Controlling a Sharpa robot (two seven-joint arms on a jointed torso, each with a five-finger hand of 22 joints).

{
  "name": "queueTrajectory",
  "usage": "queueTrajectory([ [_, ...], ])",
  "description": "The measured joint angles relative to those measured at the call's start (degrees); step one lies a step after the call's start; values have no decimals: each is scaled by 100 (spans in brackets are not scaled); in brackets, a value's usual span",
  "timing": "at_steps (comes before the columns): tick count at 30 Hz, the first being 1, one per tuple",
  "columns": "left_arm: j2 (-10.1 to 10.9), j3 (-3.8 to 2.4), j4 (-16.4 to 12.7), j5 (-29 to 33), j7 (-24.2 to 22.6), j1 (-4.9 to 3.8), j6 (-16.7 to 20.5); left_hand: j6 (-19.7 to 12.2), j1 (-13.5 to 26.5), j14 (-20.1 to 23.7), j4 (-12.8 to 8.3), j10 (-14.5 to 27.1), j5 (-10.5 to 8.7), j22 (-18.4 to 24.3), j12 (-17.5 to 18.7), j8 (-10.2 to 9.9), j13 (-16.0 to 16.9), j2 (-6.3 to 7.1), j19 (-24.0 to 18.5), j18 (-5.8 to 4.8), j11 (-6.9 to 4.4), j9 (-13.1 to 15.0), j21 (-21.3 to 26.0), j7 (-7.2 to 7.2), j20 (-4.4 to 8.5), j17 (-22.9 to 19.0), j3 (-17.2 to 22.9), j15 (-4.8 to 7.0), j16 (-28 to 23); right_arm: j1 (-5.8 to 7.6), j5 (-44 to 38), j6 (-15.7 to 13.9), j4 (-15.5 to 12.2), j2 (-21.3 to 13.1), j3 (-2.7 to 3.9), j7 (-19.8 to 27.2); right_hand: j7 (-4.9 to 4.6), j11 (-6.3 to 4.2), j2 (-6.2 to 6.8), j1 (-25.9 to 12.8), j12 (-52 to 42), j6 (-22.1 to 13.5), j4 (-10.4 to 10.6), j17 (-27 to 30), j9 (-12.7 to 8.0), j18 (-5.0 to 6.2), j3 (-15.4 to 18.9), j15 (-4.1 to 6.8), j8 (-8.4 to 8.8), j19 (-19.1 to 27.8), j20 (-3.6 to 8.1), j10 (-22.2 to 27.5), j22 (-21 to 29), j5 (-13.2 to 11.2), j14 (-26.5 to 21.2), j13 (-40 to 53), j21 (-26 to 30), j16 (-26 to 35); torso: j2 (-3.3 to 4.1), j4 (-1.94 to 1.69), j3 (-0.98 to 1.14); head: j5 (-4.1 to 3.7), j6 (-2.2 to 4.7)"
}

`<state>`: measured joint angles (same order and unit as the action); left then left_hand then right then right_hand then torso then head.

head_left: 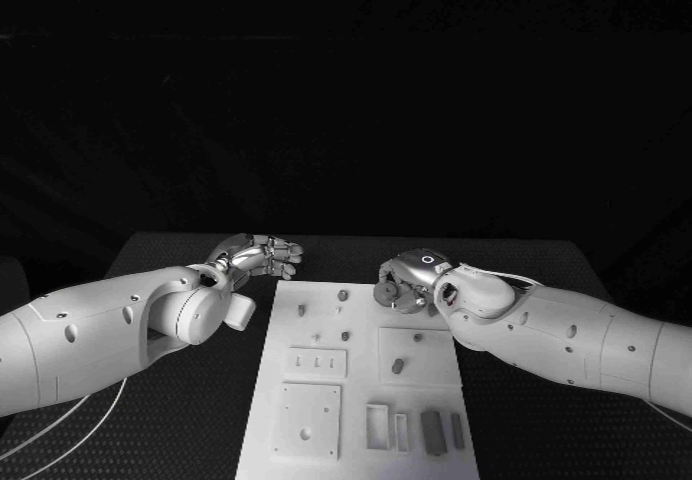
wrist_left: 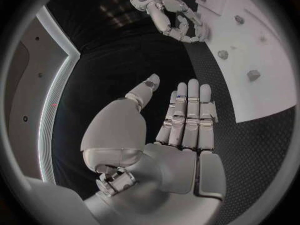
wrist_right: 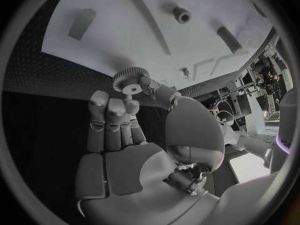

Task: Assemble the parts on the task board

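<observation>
The white task board (head_left: 433, 385) lies lengthwise in the middle of the black table. My right hand (head_left: 414, 278) hovers over the board's far right corner and pinches a small toothed gear (head_left: 388, 293) between thumb and a finger. The right wrist view shows the same gear (wrist_right: 128, 79) at the fingertips, above the board (wrist_right: 125, 30). My left hand (head_left: 261, 255) hangs just off the board's far left corner, fingers straight and together, holding nothing. In the left wrist view the left hand (wrist_left: 185, 120) is flat and empty, with the right hand (wrist_left: 167, 12) beyond it.
Several small grey pegs (head_left: 342, 295) stand on the far half of the board. A raised square block carries a round part (head_left: 398, 366). Long grey bars (head_left: 433, 432) lie beside empty slots at the near end. Black mat (head_left: 173, 420) flanks the board on both sides.
</observation>
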<state>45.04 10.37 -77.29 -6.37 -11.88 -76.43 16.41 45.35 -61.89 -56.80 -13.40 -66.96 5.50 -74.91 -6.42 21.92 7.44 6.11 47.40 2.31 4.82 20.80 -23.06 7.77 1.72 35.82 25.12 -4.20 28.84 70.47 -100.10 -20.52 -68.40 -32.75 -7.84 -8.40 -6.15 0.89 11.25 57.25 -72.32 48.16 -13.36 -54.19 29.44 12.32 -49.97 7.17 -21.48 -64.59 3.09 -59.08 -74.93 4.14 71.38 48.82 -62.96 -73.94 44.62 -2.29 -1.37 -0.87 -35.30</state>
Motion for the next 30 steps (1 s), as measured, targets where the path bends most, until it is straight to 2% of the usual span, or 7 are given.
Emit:
queueTrajectory([
  [2,0,0,0,0,1,0,1,0,0,0,0,0,0,0,0,0,0,0,0,2,0,0,0,0,0,0,0,0,0,9,-50,-28,-40,50,0,-21,0,0,0,0,0,0,2,-4,9,0,-5,1,0,-1,0,0,0,0,3,-2,-18,0,0,1,-1,3,2],
  [4,-1,0,0,0,4,0,3,0,0,0,0,0,0,0,0,0,0,0,0,3,0,2,0,0,0,0,0,0,0,14,-90,-46,-52,118,0,-33,10,-21,55,56,0,10,-14,-7,18,0,-62,7,0,-2,-1,-21,0,0,11,-8,-27,0,0,2,-4,9,-2],
  [17,-32,-1,4,0,19,0,5,0,0,0,0,0,0,-4,0,0,0,0,0,-5,0,5,0,0,0,4,0,0,0,11,-346,-129,-76,684,-16,-202,34,-42,83,37,0,34,0,-13,36,-1,-80,15,2,-52,31,-42,1,-37,55,-21,-27,21,8,-16,-7,18,24],
  [27,-83,0,24,0,25,0,4,0,0,0,-14,0,0,-3,0,0,0,0,0,-9,0,6,0,0,0,9,14,0,0,-57,-417,-127,87,982,-121,-292,45,-62,83,37,22,45,15,-12,38,0,-95,14,4,-57,27,-62,1,-37,56,-27,-27,21,18,-32,-8,41,16],
  [30,-86,-1,32,0,25,0,3,0,0,0,-14,0,0,-3,0,0,0,0,0,-10,0,10,0,0,0,9,14,0,0,-76,-428,-123,125,1032,-134,-303,47,-63,83,37,22,47,15,-12,37,-1,-95,6,5,-72,31,-62,1,-37,65,-27,-27,21,18,-36,-9,48,11],
])
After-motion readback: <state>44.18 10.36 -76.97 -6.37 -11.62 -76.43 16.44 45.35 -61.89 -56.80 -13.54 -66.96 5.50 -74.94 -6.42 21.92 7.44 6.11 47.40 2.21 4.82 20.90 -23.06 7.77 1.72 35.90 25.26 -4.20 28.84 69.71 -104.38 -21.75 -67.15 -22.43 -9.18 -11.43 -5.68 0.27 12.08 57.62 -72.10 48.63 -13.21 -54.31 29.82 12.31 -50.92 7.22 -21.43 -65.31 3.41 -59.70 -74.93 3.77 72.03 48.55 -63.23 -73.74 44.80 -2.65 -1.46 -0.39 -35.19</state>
